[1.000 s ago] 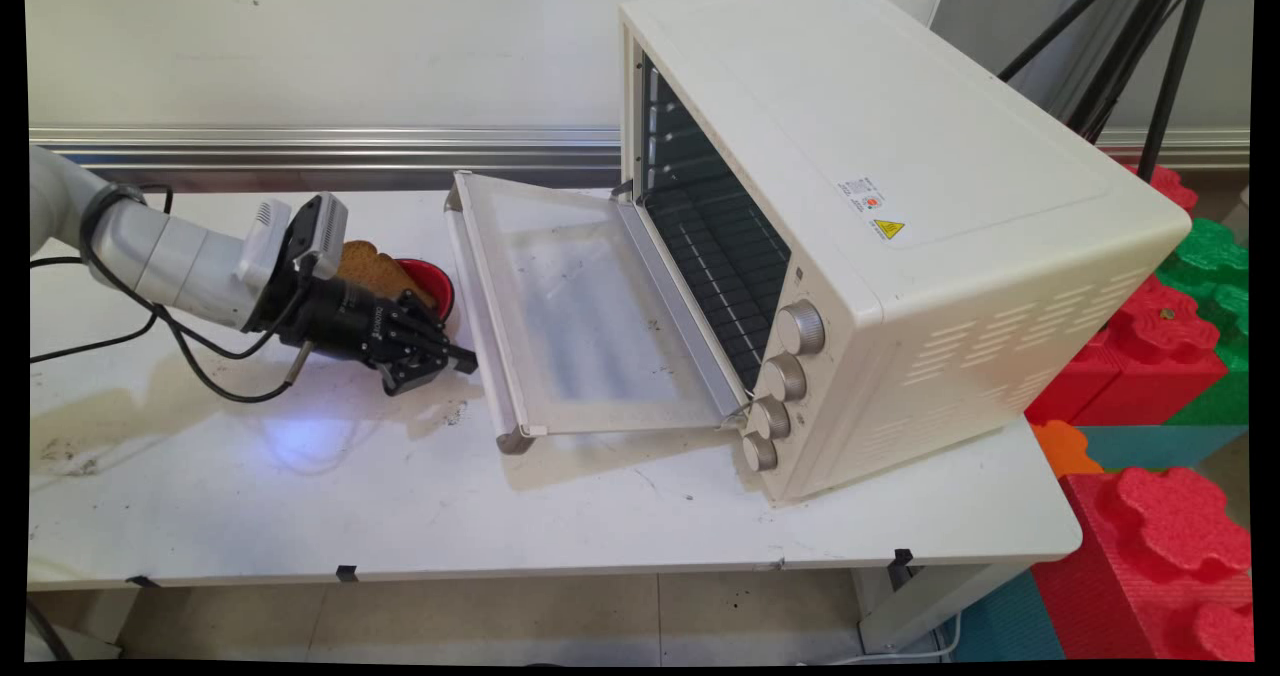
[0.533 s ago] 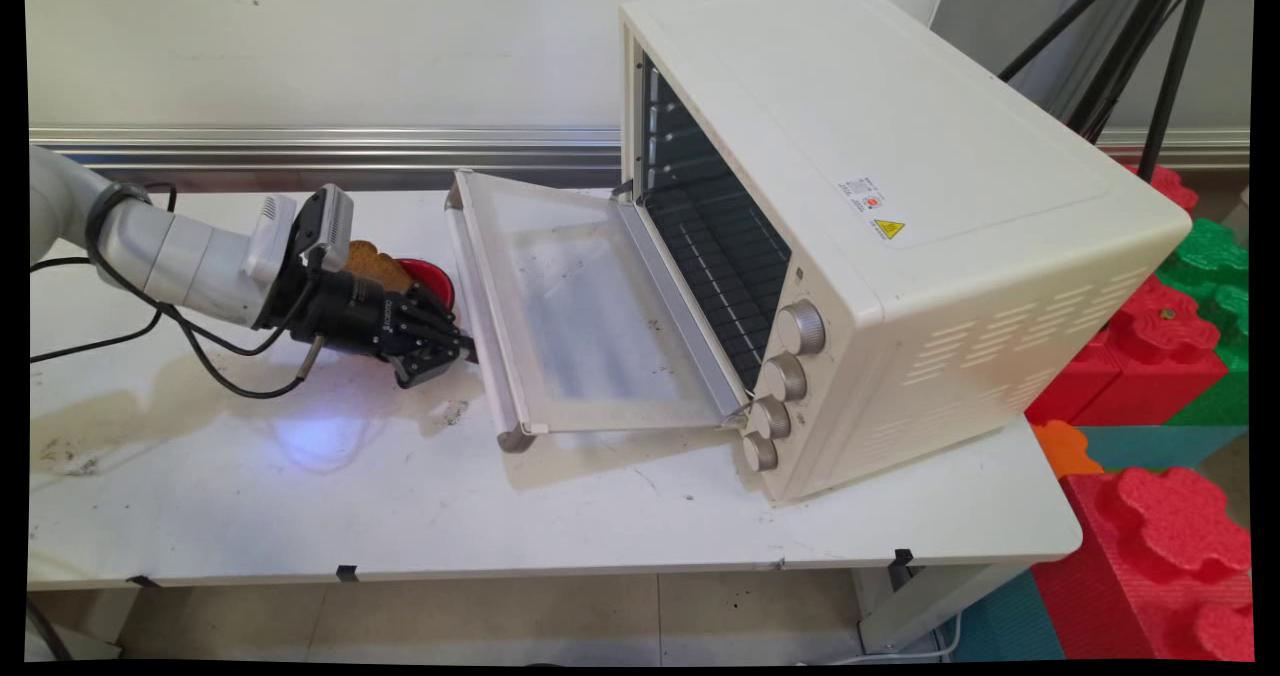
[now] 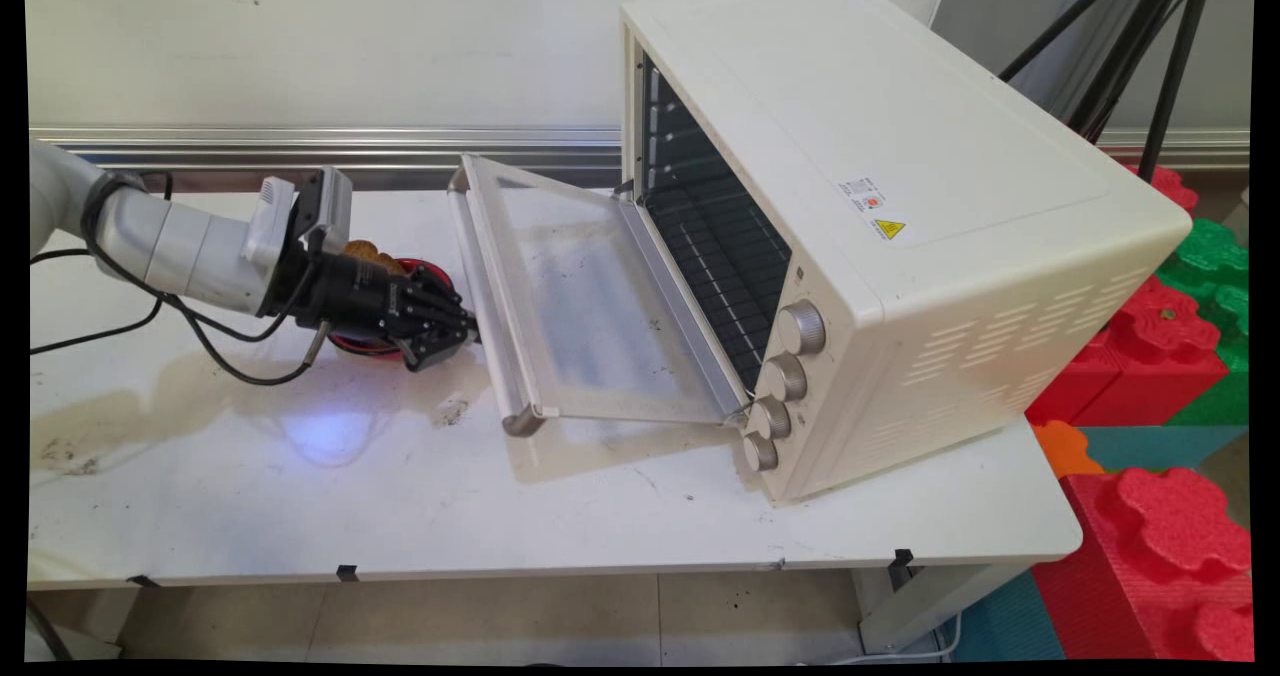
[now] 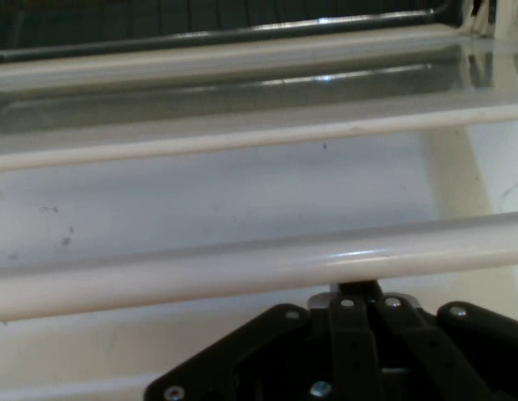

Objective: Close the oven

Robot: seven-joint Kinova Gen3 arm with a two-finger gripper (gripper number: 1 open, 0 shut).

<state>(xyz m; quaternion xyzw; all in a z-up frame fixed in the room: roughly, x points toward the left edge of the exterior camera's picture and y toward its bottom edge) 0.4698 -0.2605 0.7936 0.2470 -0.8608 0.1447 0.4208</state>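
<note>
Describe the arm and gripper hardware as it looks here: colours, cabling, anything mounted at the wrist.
The arm is a white, rounded tubular link with a grey-white wrist section. Black cables loop loosely off it above the table. A pale boxy module with a dark ribbed face sits at the wrist. The gripper is black, with exposed linkage bars and silver screw heads visible in the hand view.

From where I stood, the gripper (image 3: 462, 334) and its wrist covered most of the red bowl (image 3: 352, 344), leaving only slivers of rim, and all but the top of the toast (image 3: 362, 250) in it. In the hand view the fingertips were tucked beneath the oven door's handle bar (image 4: 259, 263), so I could not tell how they stood. The tripod (image 3: 1120, 46) behind the oven (image 3: 900, 216) was cut off by the top edge.
</note>
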